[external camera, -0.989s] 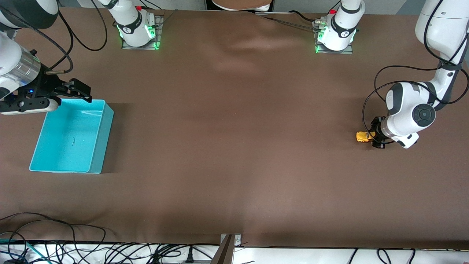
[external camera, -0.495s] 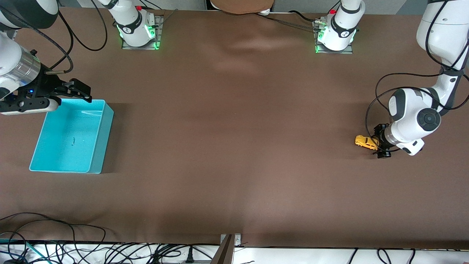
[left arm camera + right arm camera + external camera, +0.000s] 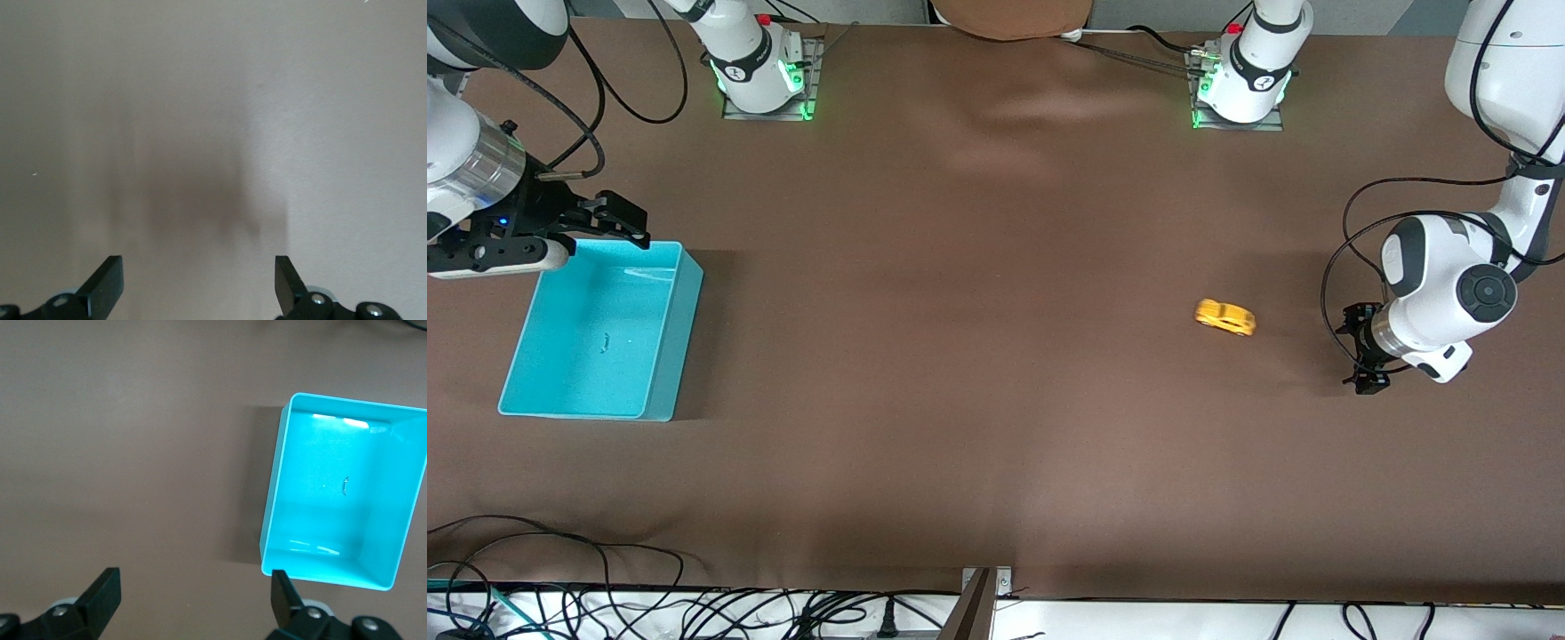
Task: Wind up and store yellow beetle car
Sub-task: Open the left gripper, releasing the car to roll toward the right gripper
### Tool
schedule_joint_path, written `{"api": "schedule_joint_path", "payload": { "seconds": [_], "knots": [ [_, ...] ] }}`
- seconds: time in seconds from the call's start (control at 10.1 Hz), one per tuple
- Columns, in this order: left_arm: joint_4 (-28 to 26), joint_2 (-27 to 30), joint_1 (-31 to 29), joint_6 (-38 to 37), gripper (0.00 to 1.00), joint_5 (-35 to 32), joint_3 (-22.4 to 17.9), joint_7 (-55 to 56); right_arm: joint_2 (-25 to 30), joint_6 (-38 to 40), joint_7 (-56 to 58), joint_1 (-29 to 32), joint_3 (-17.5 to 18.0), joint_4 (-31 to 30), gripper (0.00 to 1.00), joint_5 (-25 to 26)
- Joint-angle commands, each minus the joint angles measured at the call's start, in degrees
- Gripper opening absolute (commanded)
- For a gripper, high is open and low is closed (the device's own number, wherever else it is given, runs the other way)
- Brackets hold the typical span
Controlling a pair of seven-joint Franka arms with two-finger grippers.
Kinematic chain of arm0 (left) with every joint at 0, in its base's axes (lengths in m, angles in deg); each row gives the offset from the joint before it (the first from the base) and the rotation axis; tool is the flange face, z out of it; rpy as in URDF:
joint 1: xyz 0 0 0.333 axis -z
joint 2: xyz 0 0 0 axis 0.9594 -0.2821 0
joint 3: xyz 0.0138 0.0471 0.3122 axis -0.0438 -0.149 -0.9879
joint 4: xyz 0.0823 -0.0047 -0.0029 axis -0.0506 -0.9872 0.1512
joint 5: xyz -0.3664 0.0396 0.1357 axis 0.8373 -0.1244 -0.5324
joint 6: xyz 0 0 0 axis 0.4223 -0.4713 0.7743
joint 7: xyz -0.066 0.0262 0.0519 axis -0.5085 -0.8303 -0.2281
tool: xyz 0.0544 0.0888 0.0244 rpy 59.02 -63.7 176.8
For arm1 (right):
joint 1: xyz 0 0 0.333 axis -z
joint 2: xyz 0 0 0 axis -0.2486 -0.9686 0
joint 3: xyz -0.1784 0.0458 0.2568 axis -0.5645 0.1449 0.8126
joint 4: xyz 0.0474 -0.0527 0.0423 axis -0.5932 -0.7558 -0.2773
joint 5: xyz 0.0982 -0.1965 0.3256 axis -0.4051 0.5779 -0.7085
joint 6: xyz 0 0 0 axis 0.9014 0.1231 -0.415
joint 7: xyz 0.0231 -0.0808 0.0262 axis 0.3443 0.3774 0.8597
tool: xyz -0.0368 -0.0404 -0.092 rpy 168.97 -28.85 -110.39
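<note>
Yellow beetle car (image 3: 1225, 316) sits free on the brown table (image 3: 996, 400), near the left arm's end and well apart from the turquoise bin (image 3: 660, 373) at the right arm's end. Left gripper (image 3: 1364, 351) low beside it, jaws spread, empty. Right gripper (image 3: 609, 218) waits spread over the bin's rim; best grip is across the car's flanks, judged once it lies at rest.

Brown table (image 3: 996, 356), cables (image 3: 560, 604) along edge

Brown table (image 3: 978, 267), yellow beetle car (image 3: 1224, 316) on it, turquoise bin (image 3: 600, 331) toward right arm's end
</note>
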Motion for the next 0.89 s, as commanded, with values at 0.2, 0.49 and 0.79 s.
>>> {"api": "schedule_joint_path", "payload": {
  "seconds": [0.2,0.49,0.79],
  "knots": [
    [1.8,4.9,0.2,-7.2,1.0,-0.3,2.5,-7.8,0.0,-0.1,0.0,0.1,0.1,0.1,1.0,0.4],
    [11.0,6.3,0.0,-20.4,1.0,0.3,4.0,-24.4,0.1,0.1,0.1,0.1,0.0,0.1,1.0,0.4],
    [18.0,6.3,-0.1,-30.5,1.0,0.7,5.2,-43.0,0.2,0.2,0.1,0.1,0.0,0.2,1.0,0.2]
  ]
}}
